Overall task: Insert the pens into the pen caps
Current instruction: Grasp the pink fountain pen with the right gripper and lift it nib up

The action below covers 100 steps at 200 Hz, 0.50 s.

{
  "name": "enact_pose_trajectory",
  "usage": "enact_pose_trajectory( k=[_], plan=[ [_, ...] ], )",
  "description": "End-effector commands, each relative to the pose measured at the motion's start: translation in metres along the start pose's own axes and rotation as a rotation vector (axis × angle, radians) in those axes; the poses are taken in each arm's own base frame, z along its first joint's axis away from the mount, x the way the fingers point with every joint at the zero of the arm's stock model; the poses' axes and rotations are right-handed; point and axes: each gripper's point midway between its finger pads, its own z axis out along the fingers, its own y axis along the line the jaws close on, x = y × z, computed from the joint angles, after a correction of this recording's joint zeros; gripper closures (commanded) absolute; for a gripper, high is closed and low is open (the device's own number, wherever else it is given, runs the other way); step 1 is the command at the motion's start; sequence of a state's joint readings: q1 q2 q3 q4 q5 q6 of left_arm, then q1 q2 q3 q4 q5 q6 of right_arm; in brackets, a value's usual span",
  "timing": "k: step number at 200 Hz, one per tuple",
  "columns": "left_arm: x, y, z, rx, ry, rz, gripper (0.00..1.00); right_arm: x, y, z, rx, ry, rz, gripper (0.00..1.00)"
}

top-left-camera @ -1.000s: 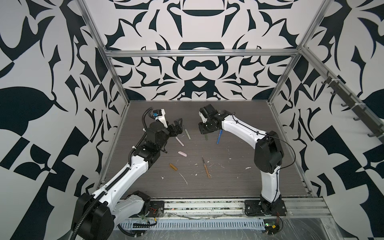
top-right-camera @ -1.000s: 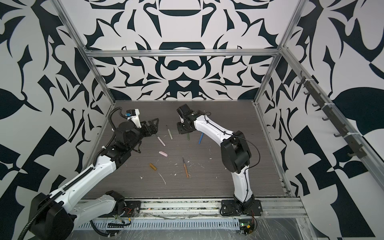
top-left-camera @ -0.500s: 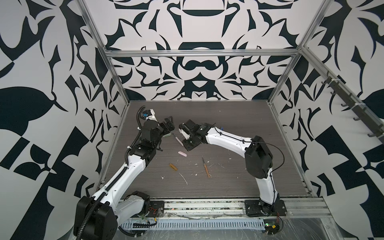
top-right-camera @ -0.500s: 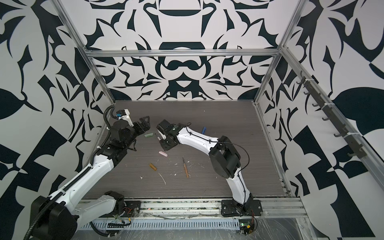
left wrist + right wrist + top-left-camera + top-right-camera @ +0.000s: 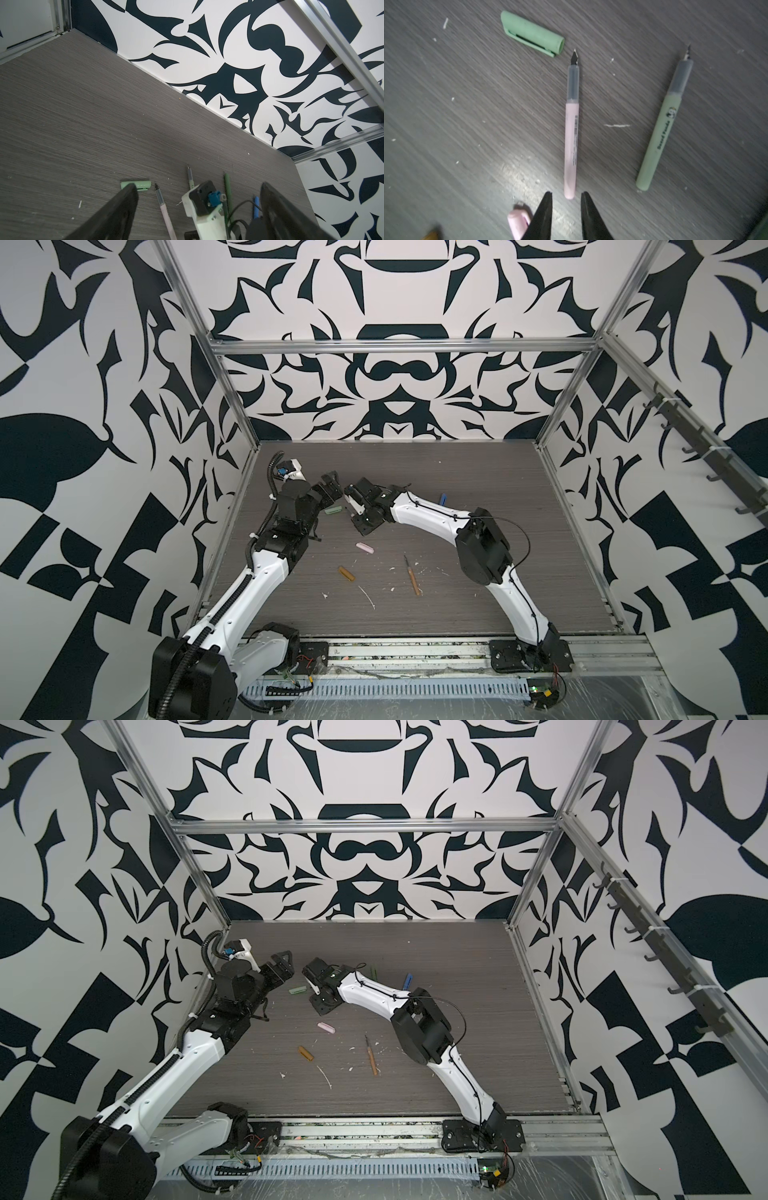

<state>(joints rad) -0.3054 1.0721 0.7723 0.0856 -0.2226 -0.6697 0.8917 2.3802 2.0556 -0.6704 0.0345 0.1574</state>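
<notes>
My right gripper [image 5: 566, 194] hangs just above the table with its jaws a narrow gap apart and nothing between them. The blunt end of the pale pink pen [image 5: 571, 145] lies just beyond its tips. The pink cap [image 5: 518, 223] lies beside one fingertip. A pale green pen [image 5: 660, 141] lies alongside the pink one, and a pale green cap [image 5: 532, 33] lies past the pink pen's nib. My left gripper [image 5: 334, 489] is wide open and empty, raised near the green cap [image 5: 334, 510]. An orange-brown pen [image 5: 411, 578] and its cap [image 5: 346, 573] lie nearer the front.
A blue pen [image 5: 443, 499] and a dark green pen [image 5: 373, 972] lie behind the right forearm. White flecks and scuffs dot the grey table [image 5: 498, 489]. The two grippers [image 5: 286, 965] [image 5: 322, 1009] stand close together at the back left, near the left wall.
My right arm has swung left from the back middle and come down over the pink pen. My left gripper has drawn back a little to the left, still open.
</notes>
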Motion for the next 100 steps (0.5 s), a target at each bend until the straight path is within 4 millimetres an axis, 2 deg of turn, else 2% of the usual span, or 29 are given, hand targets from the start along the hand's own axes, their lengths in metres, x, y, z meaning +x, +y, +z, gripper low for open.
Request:
enact_pose_trajectory(
  k=[1,25,32,35,56,100],
  plan=[
    [-0.015,-0.007,-0.006,0.023,-0.041,-0.024,0.06,-0.028,0.000,-0.016,0.023,-0.064,-0.028,0.72],
    [-0.015,-0.008,-0.005,0.029,-0.039,-0.025,0.06,-0.037,-0.001,-0.006,0.036,-0.080,-0.031,0.72],
    [-0.015,-0.007,-0.005,0.026,-0.040,-0.026,0.06,-0.043,-0.001,-0.010,0.036,-0.095,-0.030,0.72],
    [-0.016,-0.007,-0.005,0.026,-0.041,-0.026,0.06,-0.038,-0.002,0.000,0.041,-0.080,-0.029,0.72],
    [-0.016,-0.007,-0.005,0.026,-0.042,-0.026,0.06,-0.040,-0.004,0.014,0.051,-0.076,-0.014,0.72],
    [-0.016,-0.007,-0.006,0.030,-0.042,-0.025,0.07,-0.040,-0.014,0.031,0.069,-0.054,0.039,0.75]
  ],
)
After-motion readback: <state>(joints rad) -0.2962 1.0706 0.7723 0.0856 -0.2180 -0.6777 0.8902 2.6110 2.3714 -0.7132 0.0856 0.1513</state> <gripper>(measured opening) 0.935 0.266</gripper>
